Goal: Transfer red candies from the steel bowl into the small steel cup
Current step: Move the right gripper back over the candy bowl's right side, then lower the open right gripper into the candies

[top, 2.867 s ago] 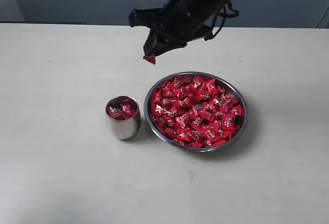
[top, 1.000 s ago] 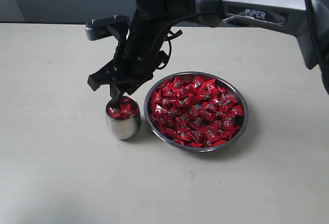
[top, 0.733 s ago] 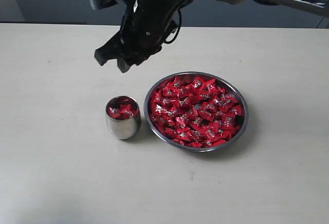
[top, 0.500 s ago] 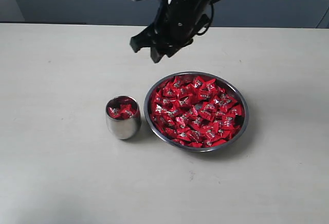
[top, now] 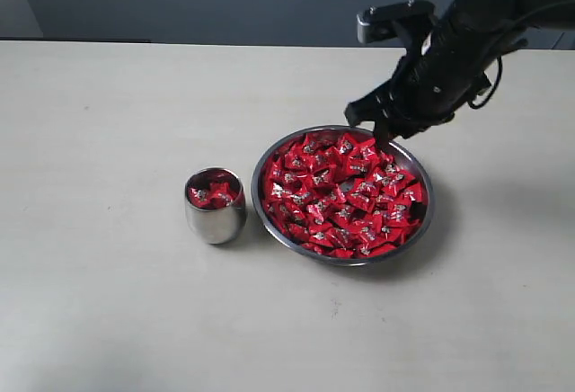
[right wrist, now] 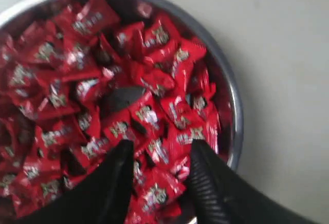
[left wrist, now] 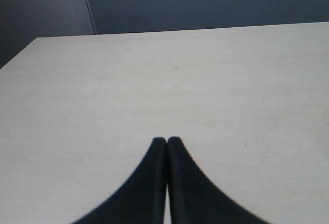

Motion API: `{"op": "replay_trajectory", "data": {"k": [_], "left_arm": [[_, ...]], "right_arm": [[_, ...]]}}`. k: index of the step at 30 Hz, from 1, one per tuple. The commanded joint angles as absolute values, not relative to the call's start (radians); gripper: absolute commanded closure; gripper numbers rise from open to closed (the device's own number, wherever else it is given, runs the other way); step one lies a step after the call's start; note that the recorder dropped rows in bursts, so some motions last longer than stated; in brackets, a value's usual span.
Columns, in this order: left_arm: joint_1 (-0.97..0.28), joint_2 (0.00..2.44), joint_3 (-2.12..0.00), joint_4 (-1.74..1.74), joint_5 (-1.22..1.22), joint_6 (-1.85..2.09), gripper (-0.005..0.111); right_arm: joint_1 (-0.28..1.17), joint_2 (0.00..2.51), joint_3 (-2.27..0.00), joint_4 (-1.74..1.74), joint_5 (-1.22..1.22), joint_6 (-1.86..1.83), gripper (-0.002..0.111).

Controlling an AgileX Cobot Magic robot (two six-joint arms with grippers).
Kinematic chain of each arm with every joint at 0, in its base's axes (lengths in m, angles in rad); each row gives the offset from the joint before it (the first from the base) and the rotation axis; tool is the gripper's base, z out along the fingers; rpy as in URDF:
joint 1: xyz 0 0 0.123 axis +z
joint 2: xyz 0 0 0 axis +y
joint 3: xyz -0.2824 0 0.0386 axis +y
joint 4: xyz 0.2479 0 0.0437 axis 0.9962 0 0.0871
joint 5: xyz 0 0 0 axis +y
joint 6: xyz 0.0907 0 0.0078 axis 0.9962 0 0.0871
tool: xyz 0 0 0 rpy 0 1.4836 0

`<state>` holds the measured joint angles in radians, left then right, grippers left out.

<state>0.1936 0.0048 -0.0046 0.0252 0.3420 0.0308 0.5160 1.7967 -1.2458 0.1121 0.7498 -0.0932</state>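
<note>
Two fingers stand well apart on the right gripper (right wrist: pixel 162 144), with nothing pinched between them. It hangs over one edge of the bowl (top: pixel 428 205), tips pointing down at the candies (top: pixel 346 196). Directly under the gap, the wrist view shows a dense heap of red wrappers overlapping every which way, and the steel rim curves past just beyond one finger.

By the look of it, the pick is on. To do it well, the arm should single out one candy that sits proud of the heap. It should come down with a finger on either side and close only once the tips are below the crinkled edges. These wrappers look slick, and a shallow pinch could squirt one sideways. The rim is close too, so a drop nearer the middle of the bowl would avoid nudging the steel.

Across the bowl from the gripper, and well apart from it, the cup (top: pixel 216 219) stands upright just beside the rim. It already holds a few red candies up near its mouth. That mouth is narrow, so any release probably needs to be centred right over it.

Farther off, the left gripper (left wrist: pixel 166 142) has its fingers pressed together on nothing, over bare table (left wrist: pixel 154 80). Its view shows neither bowl nor cup.
</note>
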Motion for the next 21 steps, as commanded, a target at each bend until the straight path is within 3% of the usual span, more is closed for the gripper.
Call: {"op": "replay_trajectory", "data": {"k": [1,6,11,21], "left_arm": [[0.187,0.0,0.0,0.027,0.334,0.029,0.106],[0.187,0.0,0.0,0.027,0.334,0.029,0.106],[0.187,0.0,0.0,0.027,0.334,0.029,0.106],[0.187,0.0,0.0,0.027,0.334,0.029,0.106]], "right_arm": [[0.5,1.78,-1.176,0.106,0.807,-0.094,0.072],[0.5,1.781,-1.183,0.149,0.876,0.0,0.072],[0.5,1.79,-1.183,0.159,0.916,0.076,0.087],[0.5,1.8,-1.183,0.27,0.982,0.078,0.088]]}}
